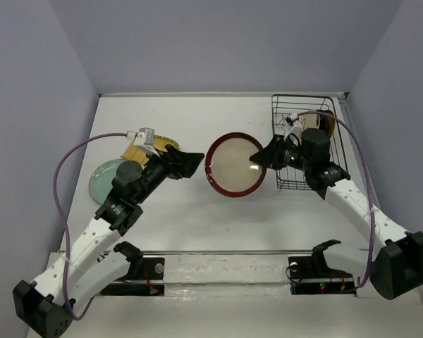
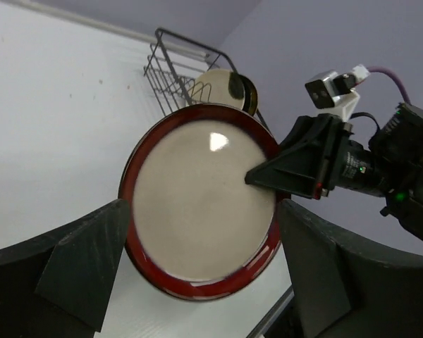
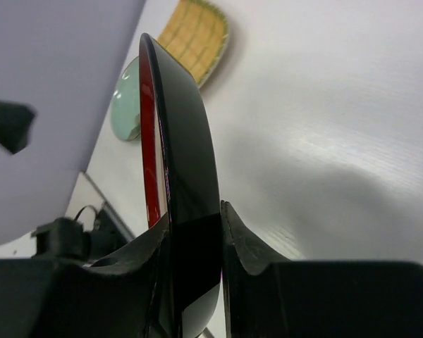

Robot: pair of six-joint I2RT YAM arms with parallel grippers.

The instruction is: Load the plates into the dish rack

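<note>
Red-rimmed plate [image 1: 235, 163] hangs midway between the table's side edges, my right gripper [image 1: 262, 158] clamped on its rim, left gripper [image 1: 195, 163] wide open; cream plate [image 2: 218, 84] sits in the far-right-corner rack [image 1: 282, 105], green plate [image 1: 106, 177] and yellow plate [image 1: 137, 149] wait by the left edge.

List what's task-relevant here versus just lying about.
Job: dark-red-rimmed beige round plate, in the right gripper; pale green round plate; yellow ribbed plate; cream round plate in the black wire dish rack.
Other: purple cables; white table.
</note>
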